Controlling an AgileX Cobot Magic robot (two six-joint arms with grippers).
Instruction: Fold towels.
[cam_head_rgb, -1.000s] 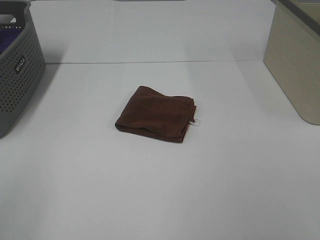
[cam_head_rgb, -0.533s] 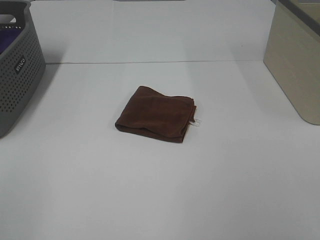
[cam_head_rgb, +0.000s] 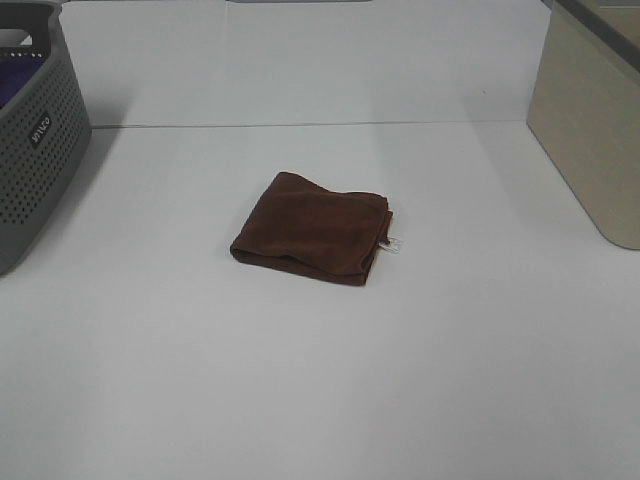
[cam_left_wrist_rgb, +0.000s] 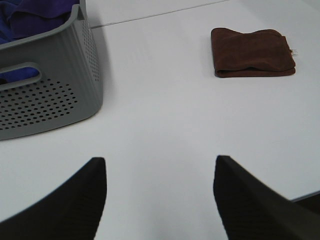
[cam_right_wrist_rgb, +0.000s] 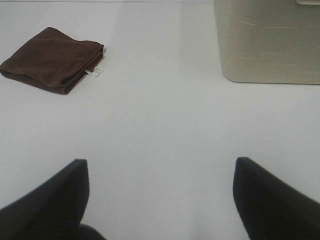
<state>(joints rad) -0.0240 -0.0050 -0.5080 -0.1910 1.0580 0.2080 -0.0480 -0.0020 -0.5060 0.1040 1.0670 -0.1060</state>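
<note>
A brown towel (cam_head_rgb: 312, 229) lies folded into a small rectangle in the middle of the white table, with a white tag at its right edge. It also shows in the left wrist view (cam_left_wrist_rgb: 252, 52) and the right wrist view (cam_right_wrist_rgb: 52, 59). My left gripper (cam_left_wrist_rgb: 160, 192) is open and empty, hovering over bare table well short of the towel. My right gripper (cam_right_wrist_rgb: 160, 195) is open and empty too, also far from the towel. Neither arm shows in the exterior high view.
A grey perforated laundry basket (cam_head_rgb: 30, 140) stands at the far left and holds purple cloth (cam_left_wrist_rgb: 37, 15). A beige bin (cam_head_rgb: 590, 120) stands at the far right, also in the right wrist view (cam_right_wrist_rgb: 267, 40).
</note>
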